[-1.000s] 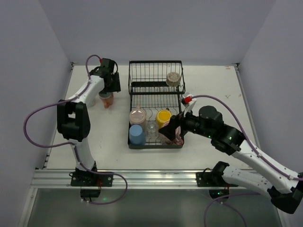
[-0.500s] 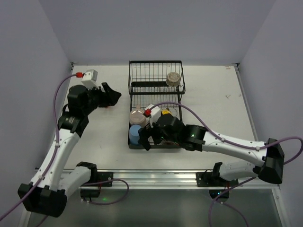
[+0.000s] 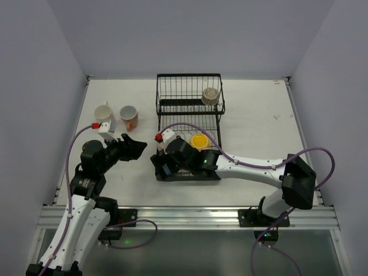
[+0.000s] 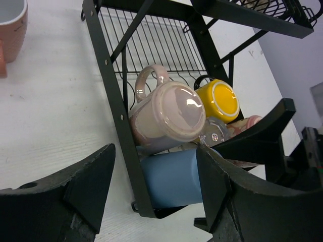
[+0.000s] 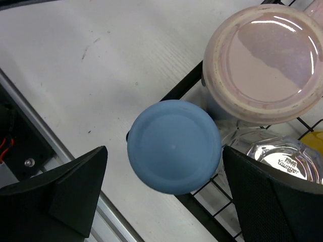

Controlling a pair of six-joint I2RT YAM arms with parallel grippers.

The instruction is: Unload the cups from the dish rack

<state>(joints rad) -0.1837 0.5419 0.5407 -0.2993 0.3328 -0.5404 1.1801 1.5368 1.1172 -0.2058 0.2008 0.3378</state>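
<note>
The clear glass cup (image 5: pixel 280 159) has a word on its bottom that looks like "Younger". Half a second ago the right gripper (image 5: pixel 171 187) was over the middle of the dish rack (image 4: pixel 109 85). Now it has moved to the near left corner, and the left gripper (image 4: pixel 154 182) has pulled back closer to its base.

The right gripper's fingers are wide apart, holding nothing. The blue cup (image 5: pixel 174 146) sits upside down right under them, next to the plain pink mug (image 4: pixel 166 118). The left gripper's fingers are apart too, just beside the rack.

A yellow cup (image 3: pixel 199 141) is also in the rack. A white cup (image 3: pixel 103 112) and a salmon-pink cup (image 3: pixel 129 118) stand on the counter (image 3: pixel 259 115).
</note>
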